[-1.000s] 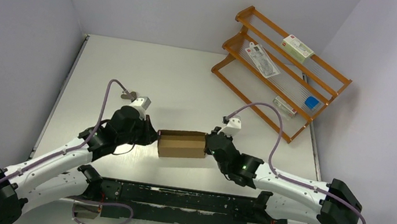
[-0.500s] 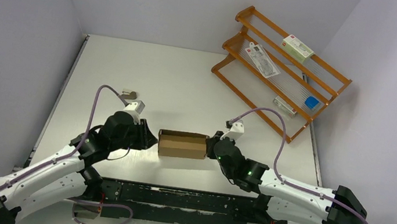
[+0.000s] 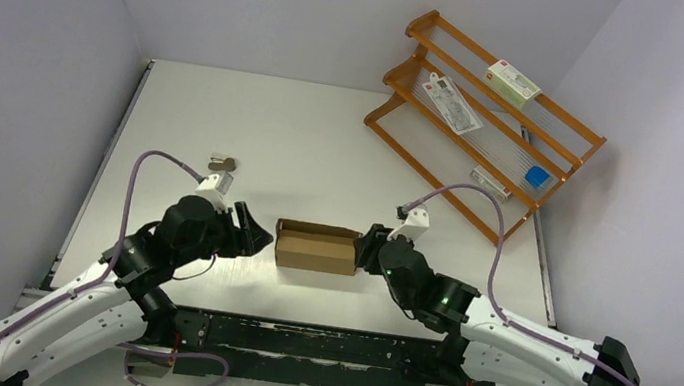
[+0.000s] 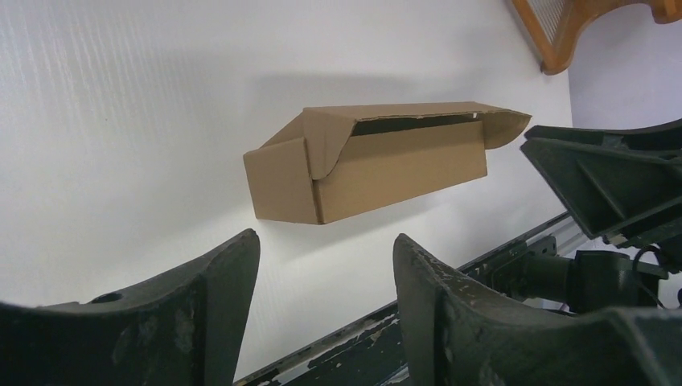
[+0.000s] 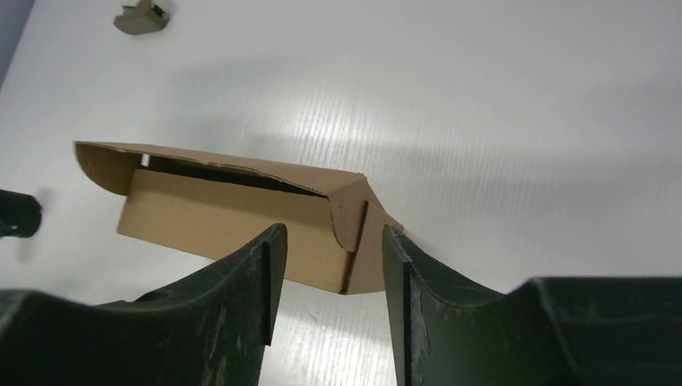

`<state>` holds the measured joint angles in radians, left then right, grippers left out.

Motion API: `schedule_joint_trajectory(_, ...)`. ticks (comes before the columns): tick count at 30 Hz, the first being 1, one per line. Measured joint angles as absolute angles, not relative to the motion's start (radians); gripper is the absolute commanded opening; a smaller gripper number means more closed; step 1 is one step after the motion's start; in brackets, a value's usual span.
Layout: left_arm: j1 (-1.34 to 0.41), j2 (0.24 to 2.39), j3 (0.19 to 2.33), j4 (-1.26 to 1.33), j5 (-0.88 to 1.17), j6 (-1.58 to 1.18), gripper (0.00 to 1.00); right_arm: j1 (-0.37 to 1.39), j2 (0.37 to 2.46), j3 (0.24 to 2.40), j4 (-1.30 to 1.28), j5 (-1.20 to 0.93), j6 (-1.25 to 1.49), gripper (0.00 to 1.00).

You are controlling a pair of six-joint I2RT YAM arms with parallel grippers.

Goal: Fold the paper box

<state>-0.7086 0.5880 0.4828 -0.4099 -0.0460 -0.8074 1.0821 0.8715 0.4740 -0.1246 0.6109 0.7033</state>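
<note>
The paper box (image 3: 315, 248) is a small brown cardboard box lying on the white table between my two arms. Its lid stands slightly ajar, with a dark slit under it and rounded flaps at both ends. My left gripper (image 3: 255, 237) is open just off the box's left end, apart from it. In the left wrist view the box (image 4: 378, 173) lies beyond the open left gripper (image 4: 326, 241). My right gripper (image 3: 367, 248) is open at the right end. The right wrist view has the box corner (image 5: 241, 217) just past the open right gripper (image 5: 334, 233), with nothing held.
An orange wire rack (image 3: 489, 123) stands at the back right with white packages and a blue item on it. A small grey object (image 3: 223, 164) lies behind the left arm. A black rail (image 3: 316, 346) runs along the near table edge.
Both grippers have gone from shut to open and drawn back from the box's ends. The box has stayed on the table, shifted only slightly.
</note>
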Motion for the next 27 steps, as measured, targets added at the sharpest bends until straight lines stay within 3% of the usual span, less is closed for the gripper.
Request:
schedule_joint_trajectory(9, -0.709, 0.668, 0.512, -0.407, -0.061, -0.816, 0.77, 1.082, 0.859, 0.587, -0.187, 0.630, 0.669, 0.51)
schedule_joint_trajectory(17, -0.709, 0.820, 0.632, -0.366, -0.128, -0.790, 0.77, 1.062, 0.976, 0.679, -0.236, 0.689, 0.716, 0.43)
schedule_joint_trajectory(21, -0.709, 0.886, 0.640, -0.337, -0.144, -0.789, 0.71, 1.050, 1.032, 0.679, -0.253, 0.698, 0.745, 0.39)
schedule_joint_trajectory(27, -0.709, 0.943, 0.638, -0.292, -0.149, -0.789, 0.54, 1.048, 1.050, 0.649, -0.236, 0.689, 0.774, 0.30)
